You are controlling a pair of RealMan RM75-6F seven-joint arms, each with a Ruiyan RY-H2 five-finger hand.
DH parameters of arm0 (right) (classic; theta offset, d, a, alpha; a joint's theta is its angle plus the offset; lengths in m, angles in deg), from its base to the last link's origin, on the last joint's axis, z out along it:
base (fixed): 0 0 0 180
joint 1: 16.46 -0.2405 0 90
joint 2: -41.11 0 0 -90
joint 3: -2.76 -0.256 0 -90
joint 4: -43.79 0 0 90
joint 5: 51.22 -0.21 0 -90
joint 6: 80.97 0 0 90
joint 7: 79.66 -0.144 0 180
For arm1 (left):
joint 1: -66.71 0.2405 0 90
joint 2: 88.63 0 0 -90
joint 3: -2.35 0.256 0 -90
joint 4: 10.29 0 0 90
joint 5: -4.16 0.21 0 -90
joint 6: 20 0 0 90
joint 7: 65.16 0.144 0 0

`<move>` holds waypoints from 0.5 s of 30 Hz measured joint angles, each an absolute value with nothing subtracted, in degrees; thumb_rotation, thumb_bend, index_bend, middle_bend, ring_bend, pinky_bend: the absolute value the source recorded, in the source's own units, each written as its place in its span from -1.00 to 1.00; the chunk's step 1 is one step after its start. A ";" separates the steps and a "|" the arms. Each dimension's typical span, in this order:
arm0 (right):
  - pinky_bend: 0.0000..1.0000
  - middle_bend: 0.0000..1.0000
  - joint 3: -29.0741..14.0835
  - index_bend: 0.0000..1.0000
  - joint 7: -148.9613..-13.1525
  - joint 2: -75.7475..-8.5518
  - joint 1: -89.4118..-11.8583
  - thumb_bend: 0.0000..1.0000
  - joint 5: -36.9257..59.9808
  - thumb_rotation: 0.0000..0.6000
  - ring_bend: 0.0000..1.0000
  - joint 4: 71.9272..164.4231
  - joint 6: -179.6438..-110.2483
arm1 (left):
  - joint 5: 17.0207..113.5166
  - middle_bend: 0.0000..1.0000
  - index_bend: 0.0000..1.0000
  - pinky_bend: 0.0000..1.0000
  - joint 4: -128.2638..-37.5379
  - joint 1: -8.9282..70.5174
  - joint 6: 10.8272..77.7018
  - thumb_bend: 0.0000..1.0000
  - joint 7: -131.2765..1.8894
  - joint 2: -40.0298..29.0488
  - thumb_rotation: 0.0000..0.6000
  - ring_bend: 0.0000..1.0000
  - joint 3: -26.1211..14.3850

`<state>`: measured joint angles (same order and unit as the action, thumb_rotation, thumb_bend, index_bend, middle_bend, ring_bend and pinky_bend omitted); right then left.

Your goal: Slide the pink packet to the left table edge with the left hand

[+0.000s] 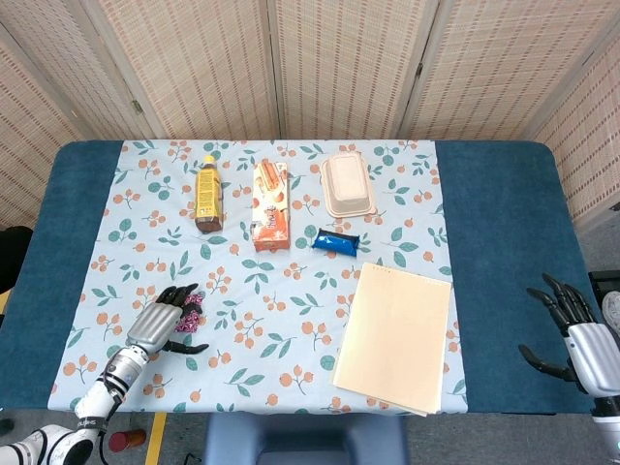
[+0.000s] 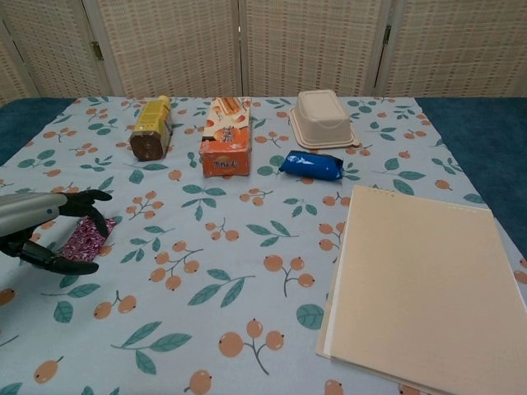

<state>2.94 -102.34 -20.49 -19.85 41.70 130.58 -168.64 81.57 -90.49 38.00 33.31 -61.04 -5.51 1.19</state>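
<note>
The pink packet lies flat on the floral cloth near the table's front left. My left hand reaches over it from the left. Its dark fingers arch across the packet's far side, and the thumb lies along the near side. The packet's left half is hidden under the hand. I cannot tell whether the fingertips press on it. My right hand hovers with fingers spread off the table's front right corner, shown only in the head view.
A bottle, an orange snack box, a beige lidded container and a blue packet lie across the back. A large tan folder covers the front right. Blue tablecloth borders the floral cloth on the left.
</note>
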 measured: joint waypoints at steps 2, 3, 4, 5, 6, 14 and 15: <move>-1.00 -0.90 2.95 -0.71 -102.32 -20.54 -19.91 -0.43 41.69 1.00 -1.00 130.59 -168.55 | 81.21 -1.00 -0.34 -1.00 -90.30 37.90 33.00 -0.66 -60.85 -5.33 0.02 -1.00 1.22; -1.00 -0.90 2.95 -0.71 -102.31 -20.56 -19.92 -0.43 41.69 1.00 -1.00 130.59 -168.53 | 80.95 -1.00 -0.34 -1.00 -90.19 37.84 32.78 -0.66 -60.69 -5.26 0.02 -1.00 1.25; -1.00 -0.90 2.93 -0.71 -102.30 -20.58 -19.93 -0.43 41.67 1.00 -1.00 130.59 -168.52 | 80.73 -1.00 -0.34 -1.00 -90.11 37.81 32.63 -0.66 -60.58 -5.21 0.02 -1.00 1.26; -1.00 -0.90 2.92 -0.71 -102.30 -20.60 -19.93 -0.43 41.64 1.00 -1.00 130.58 -168.52 | 80.51 -1.00 -0.34 -1.00 -90.02 37.78 32.49 -0.66 -60.46 -5.16 0.03 -1.00 1.28; -1.00 -0.90 2.91 -0.71 -102.31 -20.61 -19.93 -0.43 41.61 1.00 -1.00 130.58 -168.50 | 80.20 -1.00 -0.34 -1.00 -89.84 37.77 32.33 -0.66 -60.35 -5.08 0.02 -1.00 1.32; -1.00 -0.90 2.88 -0.71 -102.42 -20.65 -19.94 -0.43 41.61 1.00 -1.00 130.47 -168.56 | 78.07 -1.00 -0.34 -1.00 -88.79 38.24 31.92 -0.66 -59.89 -5.06 0.02 -1.00 1.44; -1.00 -0.90 2.88 -0.71 -102.48 -20.66 -19.93 -0.43 41.59 1.00 -1.00 130.44 -168.55 | 77.84 -1.00 -0.34 -1.00 -88.76 38.41 31.94 -0.66 -60.02 -5.21 0.02 -1.00 1.46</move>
